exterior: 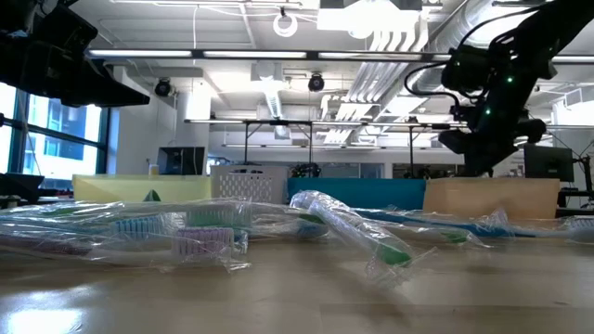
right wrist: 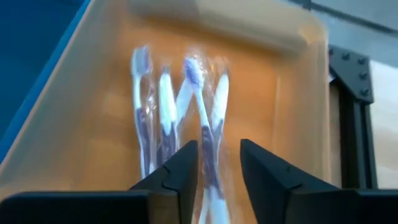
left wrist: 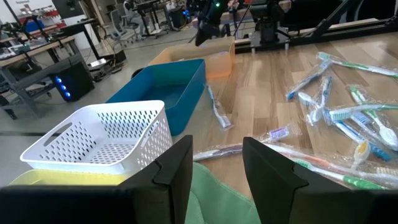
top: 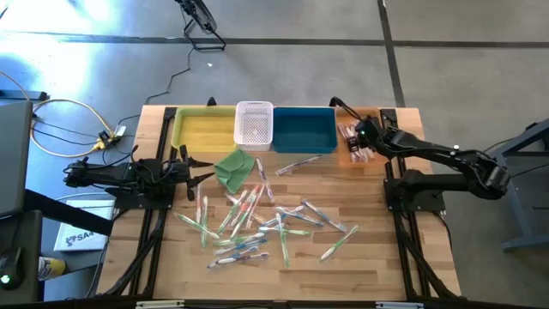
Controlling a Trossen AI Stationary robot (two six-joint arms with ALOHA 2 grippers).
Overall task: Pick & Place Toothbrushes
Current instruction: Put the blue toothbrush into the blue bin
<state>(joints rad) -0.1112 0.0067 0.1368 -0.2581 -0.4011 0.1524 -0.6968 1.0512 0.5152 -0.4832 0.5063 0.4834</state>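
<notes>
Light, stiff and slick in crinkly wrappers, the toothbrushes (top: 257, 225) lie scattered on the tabletop (top: 377, 257), best pinched mid-handle. The right gripper (right wrist: 218, 163) hangs over the orange bin (right wrist: 292, 118), fingers parted, a wrapped brush between them; whether gripped, unclear. The left gripper (left wrist: 216, 163) waits open beside the green cloth (top: 233, 167).

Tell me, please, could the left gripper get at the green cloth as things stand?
Probably yes: the left gripper waits open at the table's left edge, the green cloth lies just ahead of it, and nothing stands between them.
</notes>
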